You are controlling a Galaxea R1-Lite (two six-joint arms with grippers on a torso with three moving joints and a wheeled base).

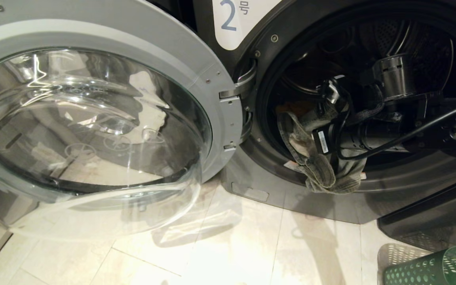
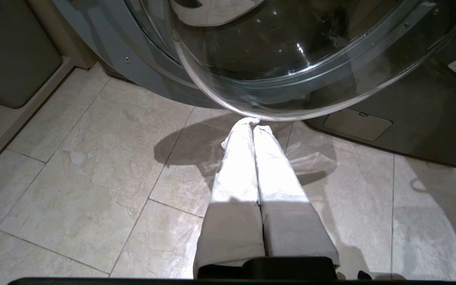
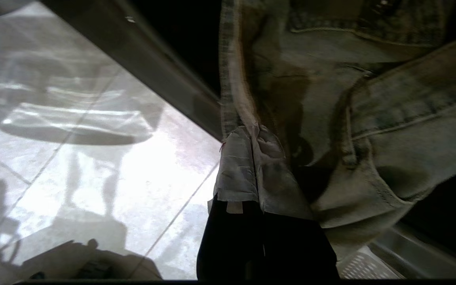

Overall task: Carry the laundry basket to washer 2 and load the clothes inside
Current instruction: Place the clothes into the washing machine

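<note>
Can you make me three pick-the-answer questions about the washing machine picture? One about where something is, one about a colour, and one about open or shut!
1. Where is the grey garment?
A. draped over the washer's opening lip
B. flat on the floor
C. in the basket

2. What colour is the laundry basket?
A. red
B. green
C. blue

3. The door of washer 2 is:
A. shut
B. missing
C. swung open

Answers: 1 A, it hangs out over the lip below the right gripper. 2 B, green with holes. 3 C, the glass door stands wide.

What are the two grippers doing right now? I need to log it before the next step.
Left gripper: shut, empty, above the floor.
Right gripper: shut on the grey garment at the washer's opening.
</note>
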